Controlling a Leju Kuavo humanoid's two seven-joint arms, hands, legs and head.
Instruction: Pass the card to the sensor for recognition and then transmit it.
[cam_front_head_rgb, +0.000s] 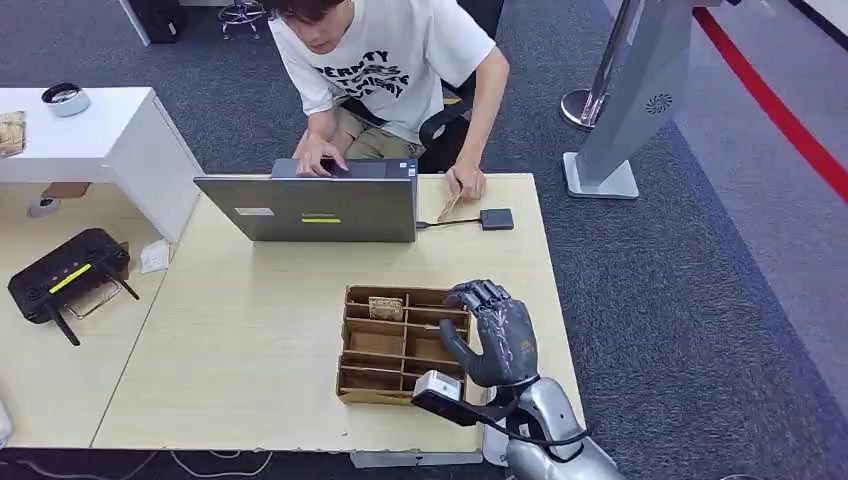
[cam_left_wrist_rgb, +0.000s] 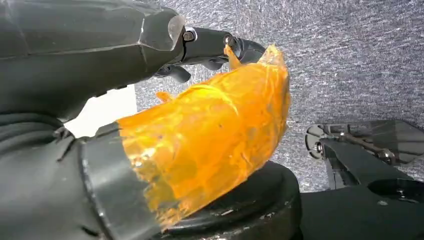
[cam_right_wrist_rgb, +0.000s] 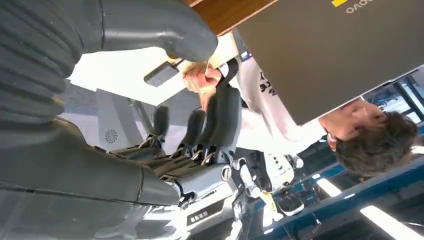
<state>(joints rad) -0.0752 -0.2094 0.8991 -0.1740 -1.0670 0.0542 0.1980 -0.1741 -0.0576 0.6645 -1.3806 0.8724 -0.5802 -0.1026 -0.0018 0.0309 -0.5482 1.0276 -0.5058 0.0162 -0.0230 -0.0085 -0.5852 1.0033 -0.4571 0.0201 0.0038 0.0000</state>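
A brown card (cam_front_head_rgb: 385, 306) lies in a far compartment of the divided cardboard box (cam_front_head_rgb: 345, 340) on the pale table (cam_front_head_rgb: 240, 330). My right hand (cam_front_head_rgb: 495, 335) hovers over the box's right side with fingers half curled and nothing in it; in the right wrist view the right hand (cam_right_wrist_rgb: 200, 140) has its fingers half curled. The small black sensor (cam_front_head_rgb: 496, 218) lies at the far right of the table, cabled to the laptop (cam_front_head_rgb: 320, 205). A person's hand (cam_front_head_rgb: 466, 183) rests beside it on another card (cam_front_head_rgb: 450, 207). My left hand (cam_left_wrist_rgb: 200, 125), thumb wrapped in orange tape, hangs over the carpet and holds nothing.
A seated person types at the laptop across the table. A black remote controller sits on the lower table at the left, beside a white cabinet (cam_front_head_rgb: 100, 135). A grey stand (cam_front_head_rgb: 625, 110) rises at the back right. Carpet runs along the table's right side.
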